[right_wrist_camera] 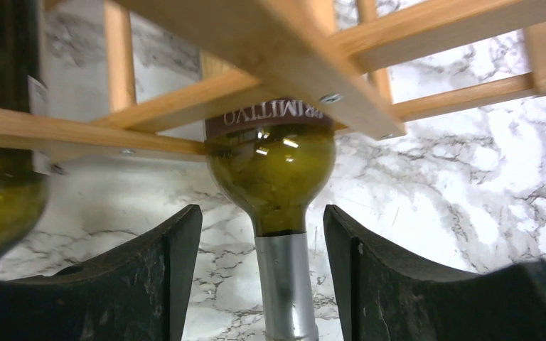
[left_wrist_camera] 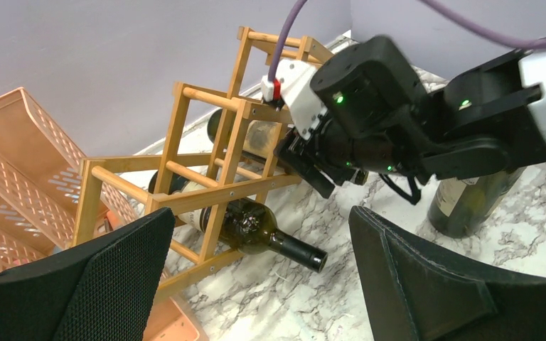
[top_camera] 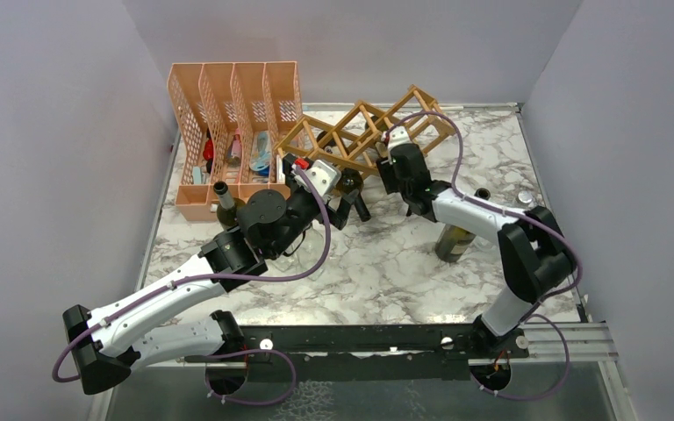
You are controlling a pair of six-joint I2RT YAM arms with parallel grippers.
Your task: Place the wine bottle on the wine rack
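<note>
1. The wine bottle [right_wrist_camera: 270,167] carries a dark label band with pale capitals. It is seen upside down and reads "…IMITIVO", with the first letters hidden behind a slat.
2. This bottle lies in a cell of the wine rack [top_camera: 360,132]. Its green shoulder and silver-foiled neck poke out under the crossing slats.
3. The jaws of the right gripper [right_wrist_camera: 261,217] stand apart on either side of that neck, with a gap showing on both sides. The neck's mouth is cut off by the bottom edge of the right wrist view.
4. A blurred bottle [right_wrist_camera: 0,199] at the left of that view shows only the white edge of a label, and no writing on it can be read.
5. The jaws of the left gripper [left_wrist_camera: 259,213] are spread wide and hold nothing.
6. A lower bottle [left_wrist_camera: 284,245] rests in the rack's bottom cell, its neck out over the marbled worktop [top_camera: 386,263].
7. A dark standing bottle [left_wrist_camera: 462,206] is largely hidden behind the right arm.
8. The contents of the orange file organiser [top_camera: 228,105] are too small to identify.
</note>
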